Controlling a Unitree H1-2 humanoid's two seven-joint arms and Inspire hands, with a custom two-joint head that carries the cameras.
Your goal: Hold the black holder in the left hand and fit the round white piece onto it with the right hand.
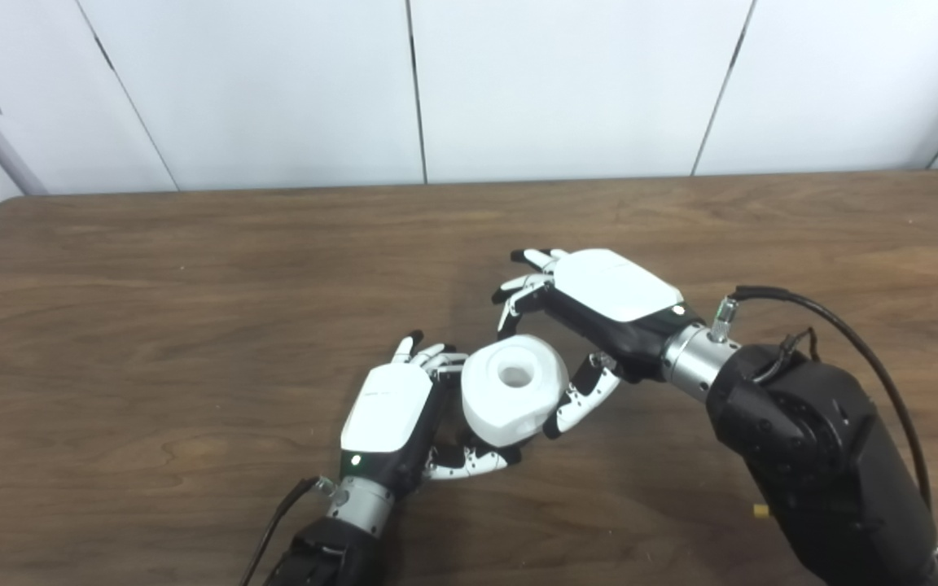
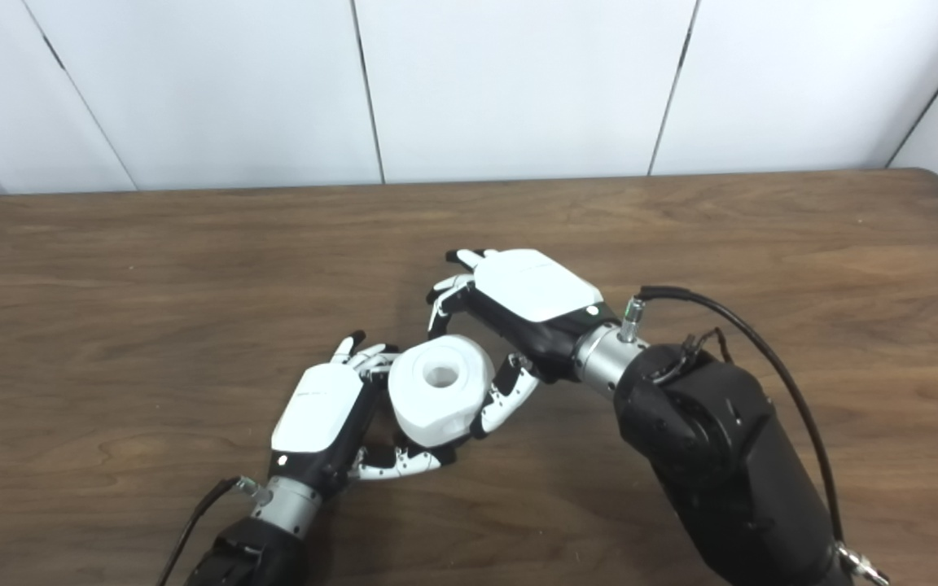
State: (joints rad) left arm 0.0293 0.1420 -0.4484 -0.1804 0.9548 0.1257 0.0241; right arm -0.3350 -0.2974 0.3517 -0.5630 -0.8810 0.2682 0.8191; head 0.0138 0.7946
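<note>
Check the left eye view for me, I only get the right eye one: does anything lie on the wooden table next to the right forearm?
Observer: Yes. A small yellow bit lies on the brown wooden table, close against the right forearm. It is too small to identify, and in your view the arm covers that spot.
Operator: Does the table's left end show there?
Observer: Yes. Its rounded far left corner is fully in the picture, whereas your picture's edge cuts it off.
</note>
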